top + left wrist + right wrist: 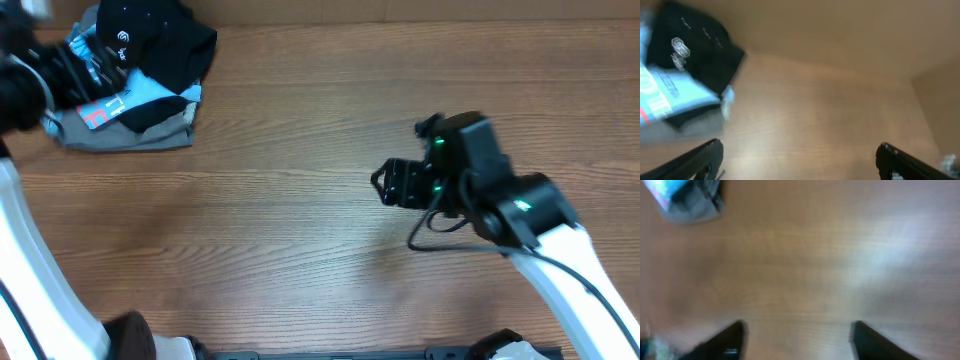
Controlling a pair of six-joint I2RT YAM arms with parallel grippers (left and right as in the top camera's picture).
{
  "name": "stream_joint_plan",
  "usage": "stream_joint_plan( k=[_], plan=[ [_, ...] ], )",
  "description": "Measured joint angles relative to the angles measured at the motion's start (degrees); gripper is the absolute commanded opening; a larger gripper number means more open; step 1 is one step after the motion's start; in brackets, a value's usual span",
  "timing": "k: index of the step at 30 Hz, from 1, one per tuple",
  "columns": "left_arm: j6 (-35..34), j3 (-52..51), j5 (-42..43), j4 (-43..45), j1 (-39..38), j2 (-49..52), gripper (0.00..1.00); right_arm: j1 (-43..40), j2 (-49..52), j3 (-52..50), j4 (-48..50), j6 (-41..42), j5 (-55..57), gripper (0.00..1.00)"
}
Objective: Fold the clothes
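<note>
Find the black T-shirt (160, 40) bunched at the far left corner of the worktop (300, 250), heaped on a light blue shirt (150, 95) and a grey garment (130, 135). Bring the left pincer (800, 147), near the heap, spread wide and empty, onto black fabric only. Lift clear and spread flat mid-worktop beside the right pincer (797, 326), equally wide and empty.

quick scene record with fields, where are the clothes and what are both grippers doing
black T-shirt: crumpled, topmost, far left of table
beneath it: light blue shirt, then grey garment
left gripper: open, empty, near the black T-shirt
right gripper: open, empty, over bare wood right of centre
fold: not yet done
</note>
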Motion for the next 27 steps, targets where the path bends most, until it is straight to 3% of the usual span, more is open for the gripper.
stream_joint_plan(
  k=[5,14,27],
  plan=[
    [0.9,0.2,-10.6,-13.7,-12.6,-4.8,1.0,0.0,-6.5,5.3,1.0,-1.1,7.3,1.0],
    [-2.1,-2.7,-21.4,-14.5,-32.9,-5.9,1.0,0.0,-8.4,5.6,0.4,-1.2,12.0,1.0],
    [-2.2,-2.7,-27.0,-14.4,-36.3,-5.8,1.0,0.0,-8.2,5.6,-2.7,-1.2,12.4,1.0]
  ],
)
